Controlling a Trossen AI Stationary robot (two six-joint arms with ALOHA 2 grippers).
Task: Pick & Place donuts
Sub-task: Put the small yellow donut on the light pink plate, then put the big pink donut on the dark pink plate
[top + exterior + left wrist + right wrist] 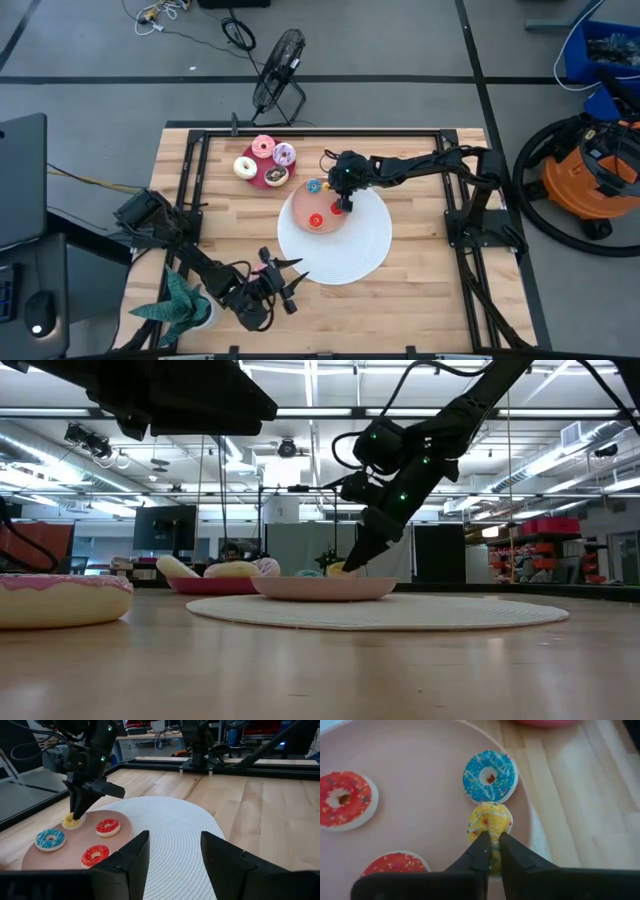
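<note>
My right gripper [491, 847] is over the salmon-pink plate [303, 203], shut on the tiny yellow donut [489, 820]. The blue donut [490, 776] and two red ones [342, 800] [395, 864] lie flat on that plate. On the crimson plate [262, 181] rest the pink [263, 147], purple [285, 154], white [244, 166] and chocolate [277, 176] donuts. A second pink donut [60, 600] lies on the table near my left gripper [285, 280]. That gripper is open near the table's near edge, and in its own view [172, 855] nothing is between its fingers. My right gripper pinches the yellow donut's ring [492, 837] on one side, between its two fingertips. The fingers [77, 812] come from above, slanting down. The donut sits on the salmon plate near its rim, beside the blue donut; whether it is lifted off I cannot tell.
The salmon plate stands on the big white woven disc [355, 250]. A green toy plant [180, 305] sits at the table's near left corner. A black frame [190, 160] runs round the wooden tabletop. Bare wood lies to the right of the disc.
</note>
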